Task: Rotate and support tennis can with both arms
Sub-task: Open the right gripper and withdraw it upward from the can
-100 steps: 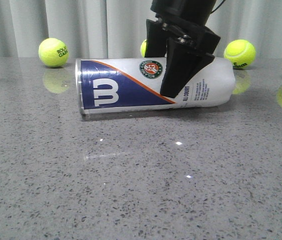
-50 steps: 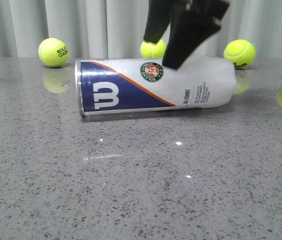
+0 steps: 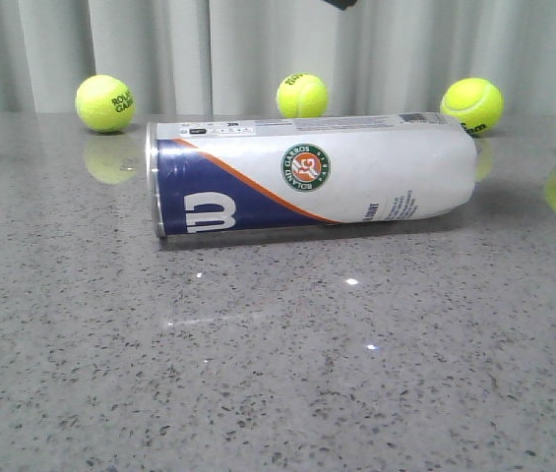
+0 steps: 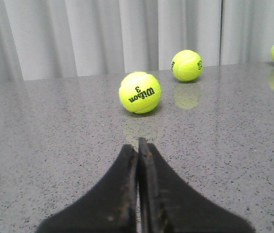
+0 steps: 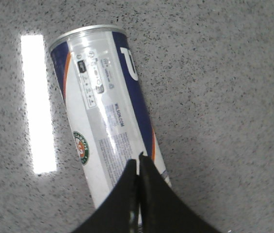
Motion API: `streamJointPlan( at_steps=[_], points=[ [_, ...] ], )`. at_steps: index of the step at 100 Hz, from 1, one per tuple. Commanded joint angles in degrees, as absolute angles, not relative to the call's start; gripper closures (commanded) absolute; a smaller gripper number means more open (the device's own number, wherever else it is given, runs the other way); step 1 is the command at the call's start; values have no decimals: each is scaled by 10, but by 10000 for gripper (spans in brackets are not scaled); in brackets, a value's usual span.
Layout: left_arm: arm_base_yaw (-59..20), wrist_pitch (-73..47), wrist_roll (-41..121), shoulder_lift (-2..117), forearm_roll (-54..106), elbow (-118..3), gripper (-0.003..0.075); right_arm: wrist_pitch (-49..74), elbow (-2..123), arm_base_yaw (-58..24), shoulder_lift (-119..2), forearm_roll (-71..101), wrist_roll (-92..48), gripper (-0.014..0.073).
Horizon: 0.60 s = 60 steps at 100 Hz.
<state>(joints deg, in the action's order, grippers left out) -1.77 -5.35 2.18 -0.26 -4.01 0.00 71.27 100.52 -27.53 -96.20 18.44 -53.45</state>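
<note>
The can (image 3: 312, 174) lies on its side on the grey table (image 3: 278, 374), metal rim to the left, nothing touching it. The right tool (image 5: 139, 162) hangs above it, clenched and empty. The left tool (image 4: 137, 148), also clenched and empty, faces a ball (image 4: 139, 92).

Surface (image 3: 278, 374): grey speckled stone, glossy, reflective. On it: one tennis can (image 3: 312, 174), lying on its side, metal rim leftward; five tennis balls (image 3: 105, 102) spread along the rear edge and both sides.
</note>
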Motion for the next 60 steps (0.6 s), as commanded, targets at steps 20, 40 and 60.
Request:
streamJointPlan(
  at_steps=[20,40,60],
  points=[
    [-17,-9,18,-23,-37,26,738,701,988,-248,-900,184,-175,652],
    [-17,-9,19,-23,-51,26,738,574,860,-247,-809,119,-66,652],
    [-17,-9,19,-23,-51,26,738,423,684,-247,-696,108,-55,652]
  ],
)
